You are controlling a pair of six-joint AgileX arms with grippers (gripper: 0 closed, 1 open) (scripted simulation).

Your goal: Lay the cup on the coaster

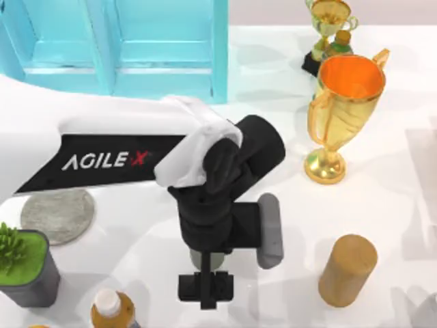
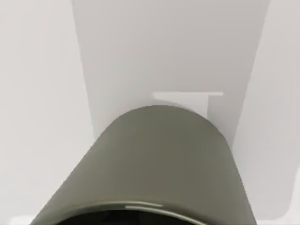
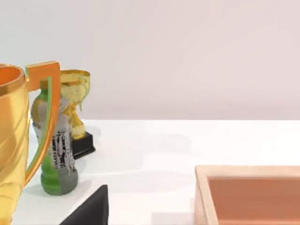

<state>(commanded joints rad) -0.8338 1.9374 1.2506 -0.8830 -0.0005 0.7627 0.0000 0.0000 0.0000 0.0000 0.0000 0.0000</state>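
Top view shows my left arm [image 1: 123,160] reaching mid-table, its gripper [image 1: 203,287] over the cup [image 1: 205,260], jaw state hidden, coaster [image 1: 57,214] well apart at left; a loose grasp could tip the cup.

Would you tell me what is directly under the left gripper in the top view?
Under the left gripper, a sliver of the cup peeks out beneath the wrist; the left wrist view shows its grey-green wall. The arm covers the rest, including the fingers' contact.
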